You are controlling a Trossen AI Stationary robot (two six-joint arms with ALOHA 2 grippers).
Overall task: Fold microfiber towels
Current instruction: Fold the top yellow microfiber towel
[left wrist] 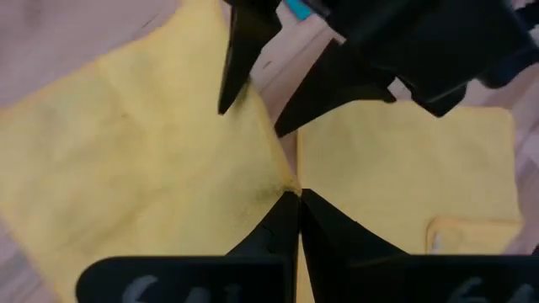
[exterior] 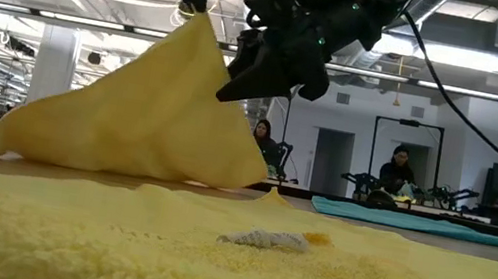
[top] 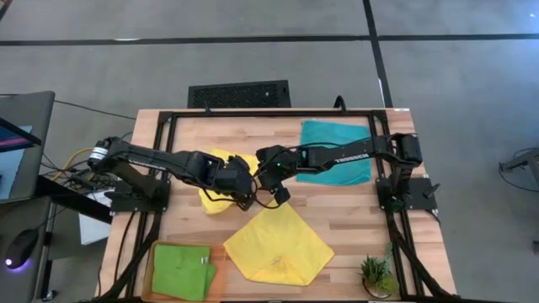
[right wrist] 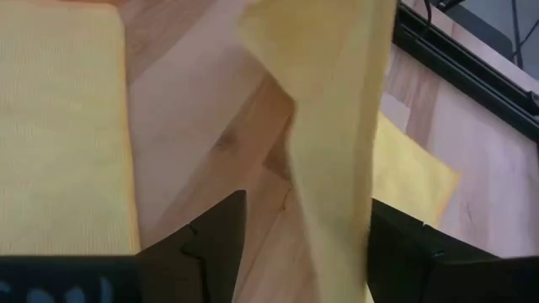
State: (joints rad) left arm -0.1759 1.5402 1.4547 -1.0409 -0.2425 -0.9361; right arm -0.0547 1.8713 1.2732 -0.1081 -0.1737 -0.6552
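A bright yellow microfiber towel (exterior: pixel 142 112) rises like a tent at mid-table, its lower edge (exterior: pixel 72 166) lying on the wood. My left gripper (left wrist: pixel 296 198) is shut on its raised corner. My right gripper (right wrist: pixel 307 244) is open, one finger on each side of the hanging cloth (right wrist: pixel 337 126); whether it touches, I cannot tell. A second yellow towel (top: pixel 278 244) lies spread flat nearer the front edge. A teal towel (top: pixel 333 151) lies at the far right. A lime green towel (top: pixel 181 269) lies folded at the near left. My left gripper pinches a corner of the yellow towel (left wrist: pixel 282 181) between its two shut fingers, coming from above and slanting down. That corner is lifted clear (exterior: pixel 192 13). The cloth slopes down from it, fairly taut, onto the table.
An orange tray (top: pixel 221 257) lies under the green towel at the near left. A small potted plant (top: pixel 376 273) stands at the near right corner. A black frame (top: pixel 396 210) borders the table. People sit in the room beyond the table.
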